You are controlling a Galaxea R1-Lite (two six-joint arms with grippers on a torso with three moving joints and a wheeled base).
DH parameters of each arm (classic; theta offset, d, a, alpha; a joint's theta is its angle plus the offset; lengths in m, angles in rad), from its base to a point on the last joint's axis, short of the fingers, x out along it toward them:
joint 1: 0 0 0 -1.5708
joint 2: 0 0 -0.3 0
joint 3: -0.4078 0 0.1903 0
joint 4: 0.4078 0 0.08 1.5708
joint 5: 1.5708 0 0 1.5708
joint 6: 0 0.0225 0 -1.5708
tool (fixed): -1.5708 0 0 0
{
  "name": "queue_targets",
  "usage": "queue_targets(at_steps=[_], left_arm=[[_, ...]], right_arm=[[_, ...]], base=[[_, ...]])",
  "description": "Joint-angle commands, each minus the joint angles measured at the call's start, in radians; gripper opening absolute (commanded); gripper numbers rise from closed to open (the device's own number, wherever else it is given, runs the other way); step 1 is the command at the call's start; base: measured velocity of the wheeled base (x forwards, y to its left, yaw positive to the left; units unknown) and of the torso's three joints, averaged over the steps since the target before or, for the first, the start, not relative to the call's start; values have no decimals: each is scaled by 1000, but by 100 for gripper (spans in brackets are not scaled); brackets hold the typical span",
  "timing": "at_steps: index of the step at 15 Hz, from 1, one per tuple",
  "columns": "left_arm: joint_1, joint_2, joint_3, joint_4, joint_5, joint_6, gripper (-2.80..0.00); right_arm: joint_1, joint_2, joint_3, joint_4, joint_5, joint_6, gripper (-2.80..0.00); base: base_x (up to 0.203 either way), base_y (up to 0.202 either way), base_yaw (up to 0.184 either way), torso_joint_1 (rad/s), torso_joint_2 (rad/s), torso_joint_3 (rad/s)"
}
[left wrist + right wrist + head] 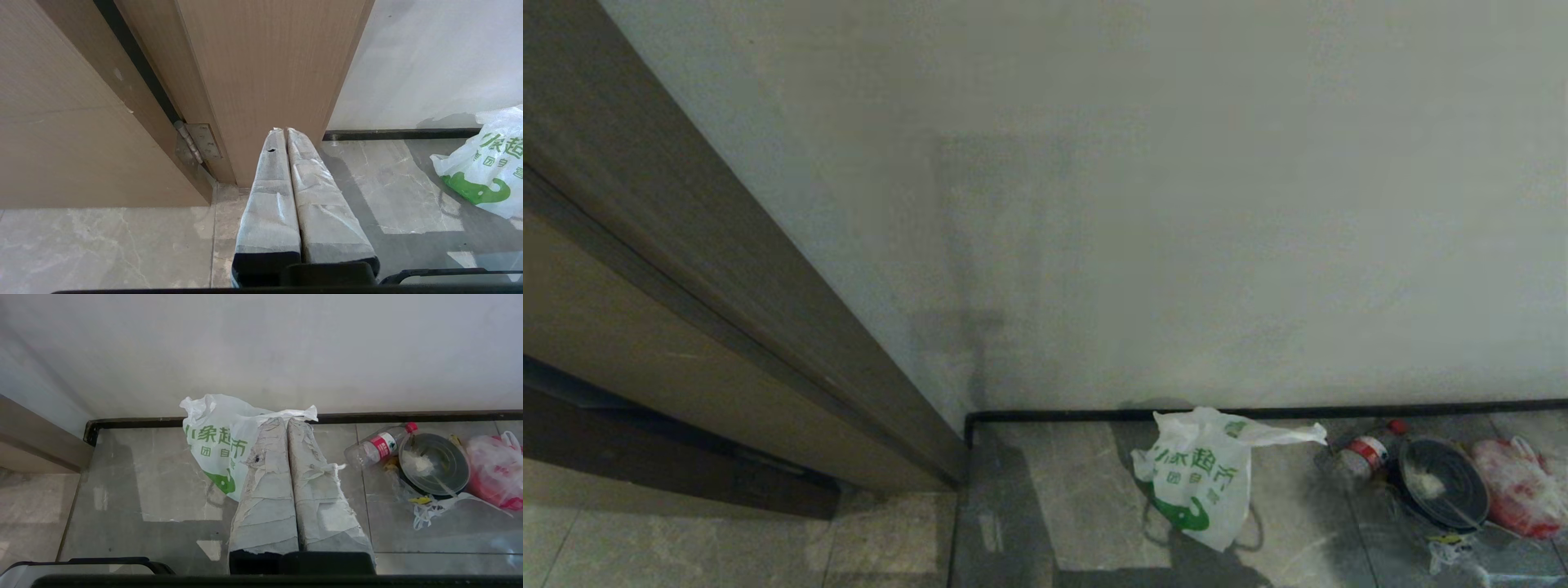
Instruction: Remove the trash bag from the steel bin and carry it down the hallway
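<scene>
Right gripper (286, 421): jaws pressed together, nothing between them; the tape-wrapped fingers (267, 498) are frayed and point toward the floor by the wall, with the trash bag seen just past their tips.
Left gripper (284, 131): jaws pressed together and empty; its wrapped fingers (322, 204) point at the foot of the brown door frame (269, 73), with a metal hinge (196, 143) beside it.
Trash bag (1205, 478): white, crinkly, with green printed characters; it lies slumped on the hallway floor close to the baseboard, held by neither gripper, one handle loop stretched out toward the clutter on the robot's right.
Hallway floor (1062, 506): glossy grey marbled tiles, with bright patches of reflected light.
Baseboard (1421, 408): dark strip along the foot of the white wall (1176, 204), running behind the bag.
Plastic bottle (378, 446): clear, red cap and red label, lying on its side to the right of the trash bag, apart from it.
Round container (435, 464): dark rim, clear inside, with some white stuff in it; just beside the bottle.
Pinkish-red bag (494, 469): crumpled on the floor, touching the container's far side.
Scraps (425, 506): small white and yellow bits on the tiles, in front of the container.
Door (645, 351): brown, at the left of the head view, next to the corner of the wall.
</scene>
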Motion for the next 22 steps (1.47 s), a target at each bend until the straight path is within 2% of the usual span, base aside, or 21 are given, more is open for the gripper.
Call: queue_targets(at_steps=[1,14,22], left_arm=[[0,0,0,-1,0,0,-280],[0,0,0,-1,1,9,-280],[0,0,0,-2,1,3,-280]], right_arm=[[0,0,0,1,0,0,-280],[0,0,0,1,0,0,-280],[0,0,0,1,0,0,-280]], base=[[0,0,0,0,0,0],[0,0,0,0,0,0],[0,0,0,3,1,167]])
